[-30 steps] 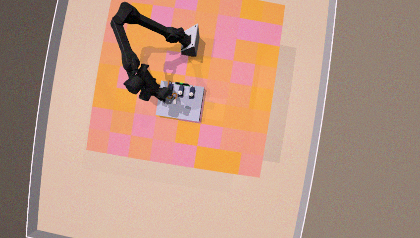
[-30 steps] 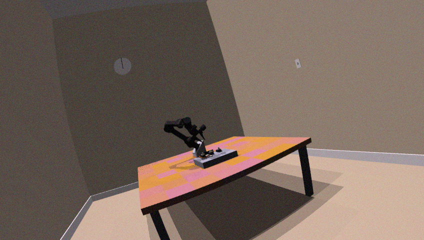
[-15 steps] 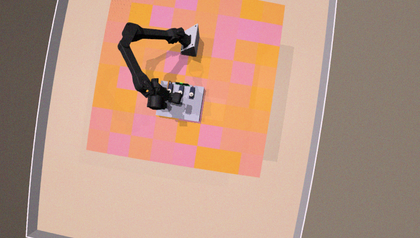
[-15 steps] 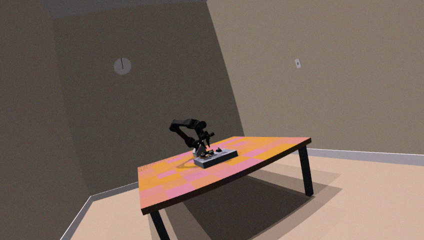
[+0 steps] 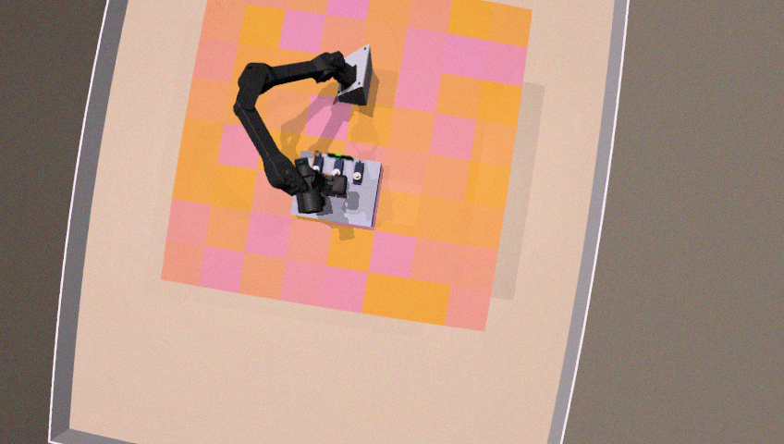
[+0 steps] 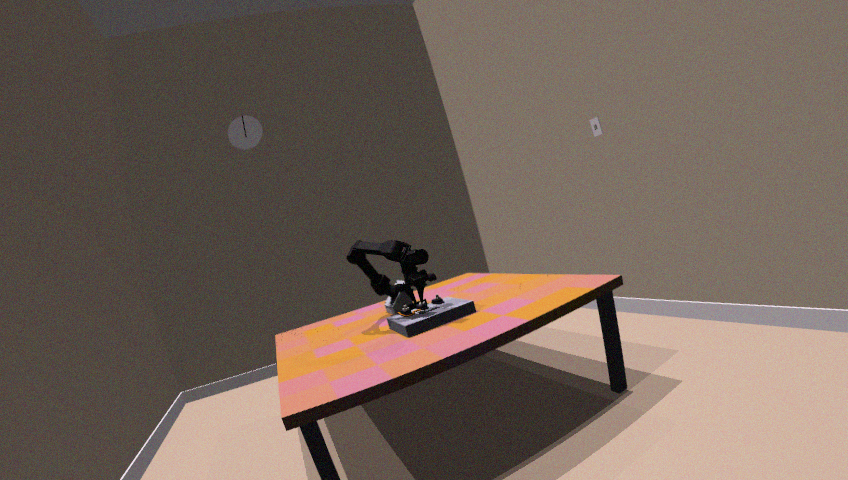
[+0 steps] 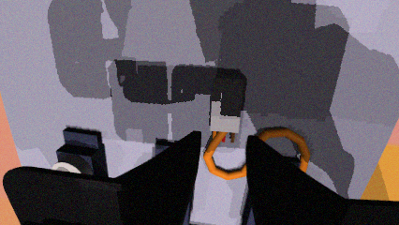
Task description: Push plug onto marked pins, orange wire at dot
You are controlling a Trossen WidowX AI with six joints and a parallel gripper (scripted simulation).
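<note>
My gripper is partly open with nothing between its fingertips, low over the pale grey block. In the wrist view the small white plug lies on the block just beyond the gap between the fingertips, partly in dark shadow. Its orange lead loops back beneath the fingers, with short red and brown wires at the plug's rear. A dark servo with a white horn stands at the left in that view. The pins, coloured band and dot cannot be made out; the arm hides the plug in the top view.
Dark servos with white horns, such as the rightmost one, stand in a row along the block's arm-base side. A green strip shows at that edge. The grey arm base stands beyond it on the checkered table top.
</note>
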